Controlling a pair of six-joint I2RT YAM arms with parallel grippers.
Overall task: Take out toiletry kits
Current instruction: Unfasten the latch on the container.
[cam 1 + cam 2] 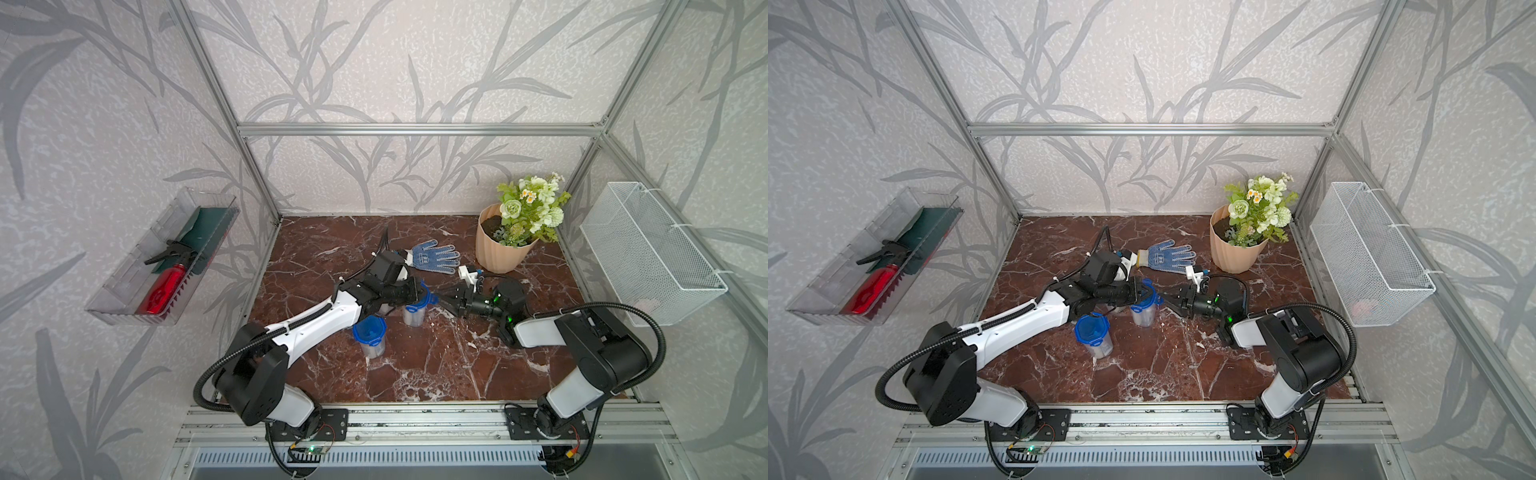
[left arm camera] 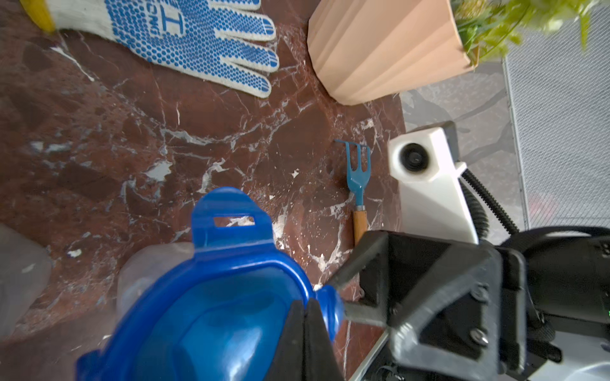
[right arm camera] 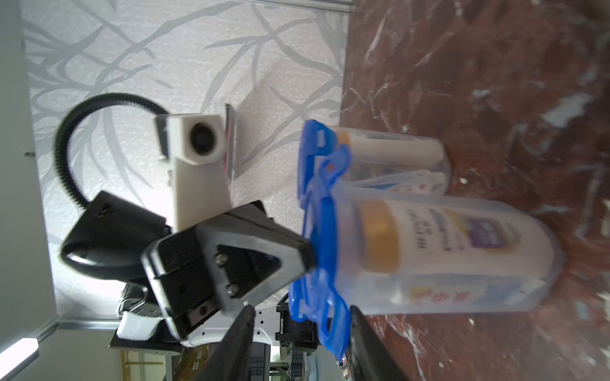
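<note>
Left gripper (image 1: 417,294), fingers pressed together, is bearing its tip on the blue lid (image 2: 211,313) of a clear cup (image 1: 414,316) that is standing upright mid-way across the marble table (image 1: 415,370). The toiletry kit (image 3: 429,290) is still sitting inside the cup, its gold-capped white bottle (image 3: 462,240) showing through the wall. Right gripper (image 1: 439,300), jaws spread part-way, is straddling the lid's side latch (image 2: 330,305) from the opposite side, one finger lying at the rim and the other standing clear, while a second lidded cup (image 1: 371,336) is standing just beside, nearer the robot.
</note>
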